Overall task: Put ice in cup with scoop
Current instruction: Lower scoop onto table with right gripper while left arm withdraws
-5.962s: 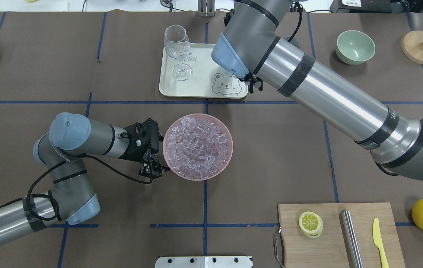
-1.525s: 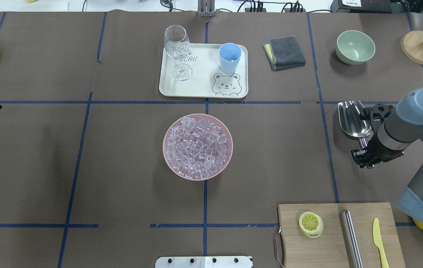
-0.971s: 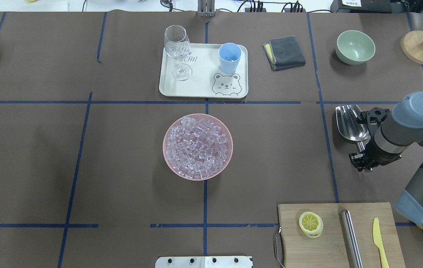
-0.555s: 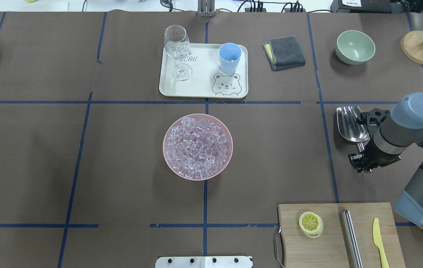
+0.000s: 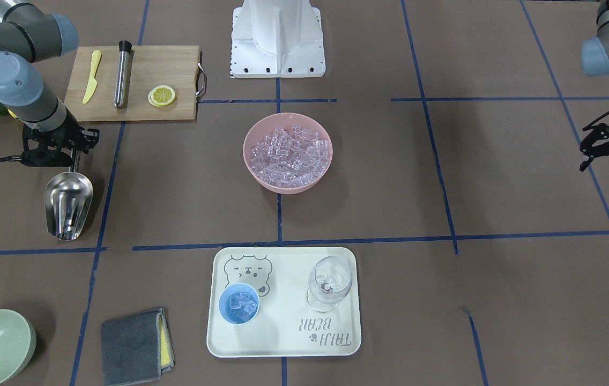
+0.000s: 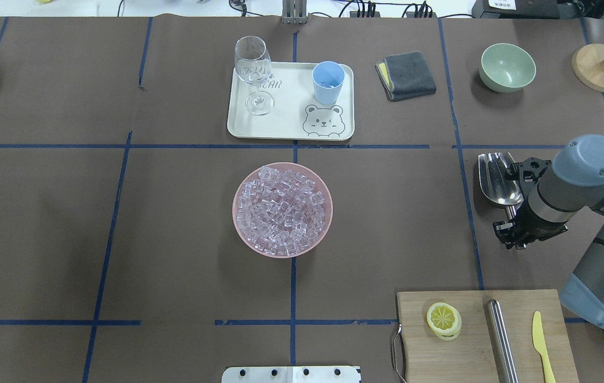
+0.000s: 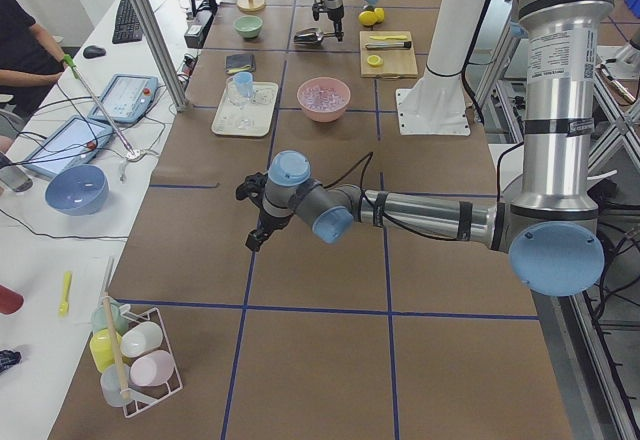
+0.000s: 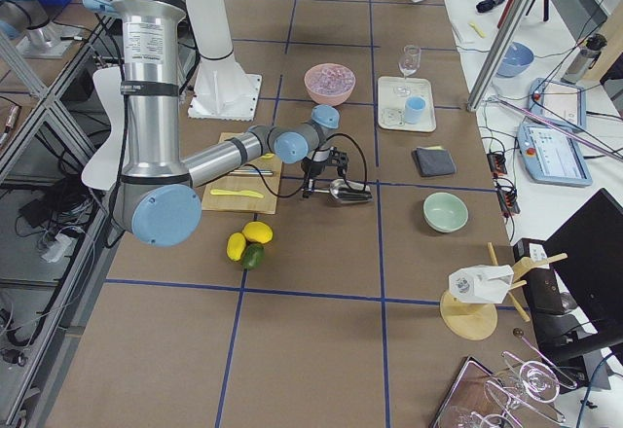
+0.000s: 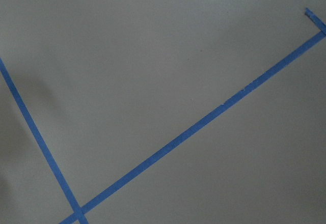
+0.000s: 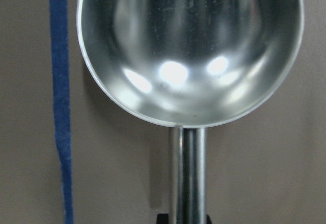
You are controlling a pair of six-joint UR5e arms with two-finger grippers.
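Compared with six seconds back, both arms are now sitting clear of the middle. The left gripper (image 5: 607, 161) is hanging with fingers spread off to the robot's left. The right gripper (image 6: 510, 235) is pinching the thin handle of the shiny steel scoop (image 6: 498, 178), whose empty trough is lying on the brown table (image 6: 174, 213). On the cream tray (image 6: 286, 127), the small light-blue plastic cup (image 5: 224, 313) is holding a few clear ice cubes (image 5: 241, 304). Parking the scoop well likely means letting go only once it is resting flat, then rising straight up so the handle is not rolling.
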